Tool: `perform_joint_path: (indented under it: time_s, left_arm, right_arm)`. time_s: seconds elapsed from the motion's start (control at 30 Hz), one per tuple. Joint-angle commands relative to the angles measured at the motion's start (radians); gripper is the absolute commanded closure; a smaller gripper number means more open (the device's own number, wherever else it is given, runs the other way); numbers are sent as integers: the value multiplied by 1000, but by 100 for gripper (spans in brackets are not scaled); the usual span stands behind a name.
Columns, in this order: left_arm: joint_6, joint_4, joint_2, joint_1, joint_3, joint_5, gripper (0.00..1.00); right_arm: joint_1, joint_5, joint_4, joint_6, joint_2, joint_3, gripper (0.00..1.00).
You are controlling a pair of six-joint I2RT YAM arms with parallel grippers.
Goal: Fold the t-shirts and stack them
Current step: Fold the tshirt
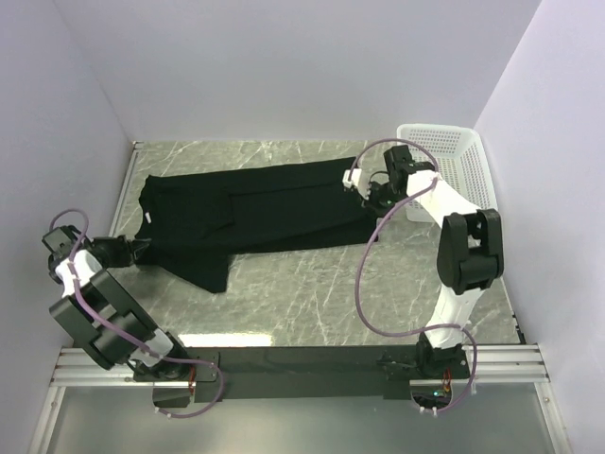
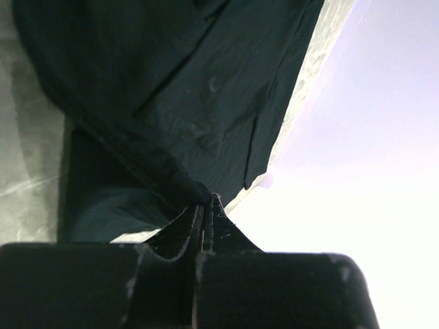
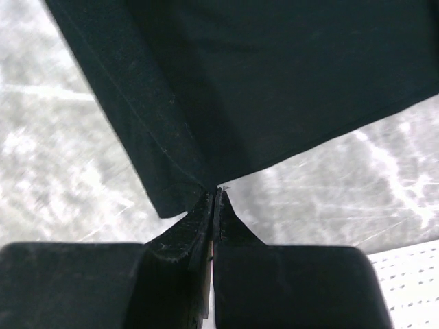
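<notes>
A plain black t-shirt (image 1: 255,213) lies stretched sideways across the marble table (image 1: 312,293), partly folded lengthwise, with one sleeve hanging toward the near side. My left gripper (image 1: 142,248) is shut on the shirt's left end. In the left wrist view the cloth (image 2: 192,89) bunches into the closed left gripper (image 2: 206,202). My right gripper (image 1: 367,197) is shut on the shirt's right end. In the right wrist view the right gripper (image 3: 218,193) pinches the hem edge of the shirt (image 3: 274,75) just beside a corner. No logo shows.
A white perforated basket (image 1: 444,161) stands at the far right corner, just behind the right arm; its rim (image 3: 411,274) shows in the right wrist view. Pale walls close in the table on the left, back and right.
</notes>
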Motion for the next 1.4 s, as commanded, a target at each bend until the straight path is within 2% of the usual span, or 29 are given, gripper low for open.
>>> perform_joint_path:
  time_s: [0.0,0.73,1.37]
  left_arm:
    - [-18,73,36,6,78,16,99]
    - [71,20,306,-84,280,-19,99]
    - [89,6,411,-96,364,-73,99]
  right_arm:
    - [-7,7,31,74,49,77,100]
    - [8,42,32,115,218,342,100]
    - [21,79,101,149,262,379,100]
